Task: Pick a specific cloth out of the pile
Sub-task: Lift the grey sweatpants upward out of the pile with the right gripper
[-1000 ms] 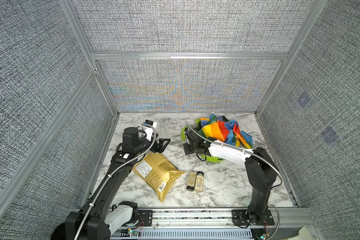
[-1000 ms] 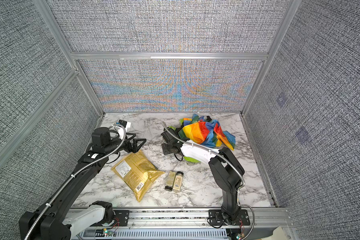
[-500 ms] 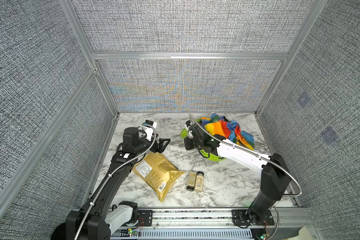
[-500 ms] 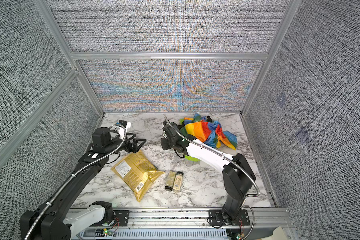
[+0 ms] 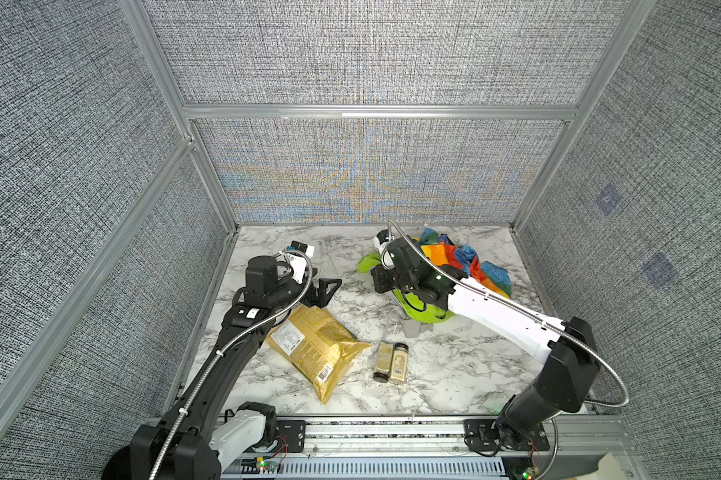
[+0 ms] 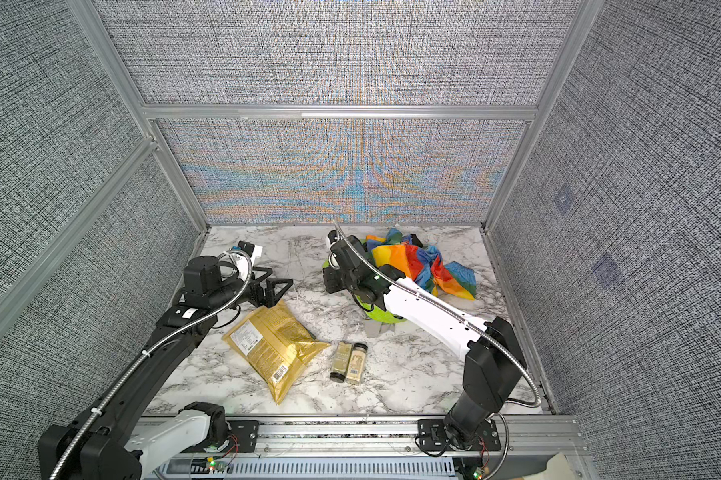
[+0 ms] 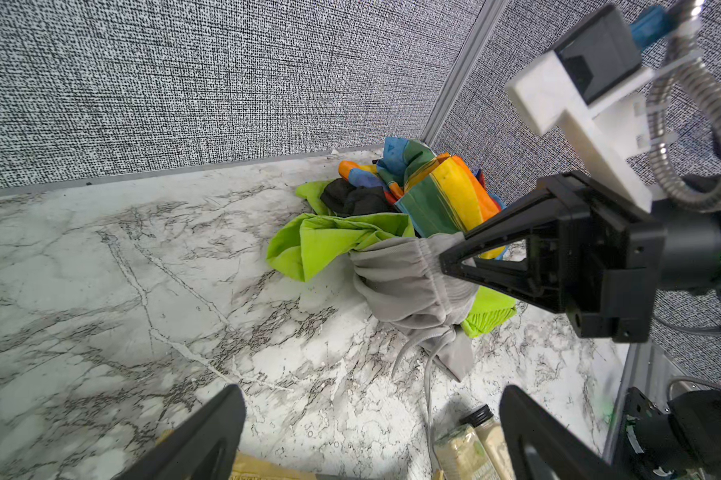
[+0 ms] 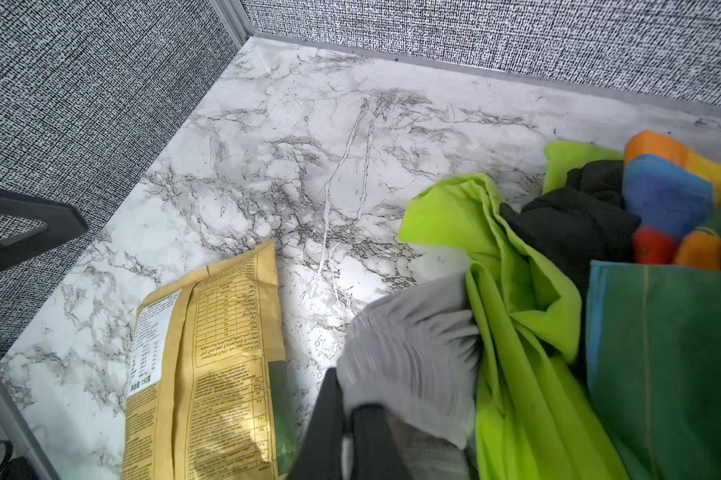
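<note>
My right pincer (image 7: 448, 259) is shut on the light grey cloth (image 7: 400, 286). Pull-out step, I judge: next, lift clear of the lime green cloth (image 7: 325, 243) alongside.

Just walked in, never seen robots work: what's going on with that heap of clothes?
The right gripper is shut on the light grey cloth, gripping its gathered hem at the edge of the pile, with the lime green cloth bunched against it. The left gripper hangs open near the gold snack bag, holding nothing.
</note>
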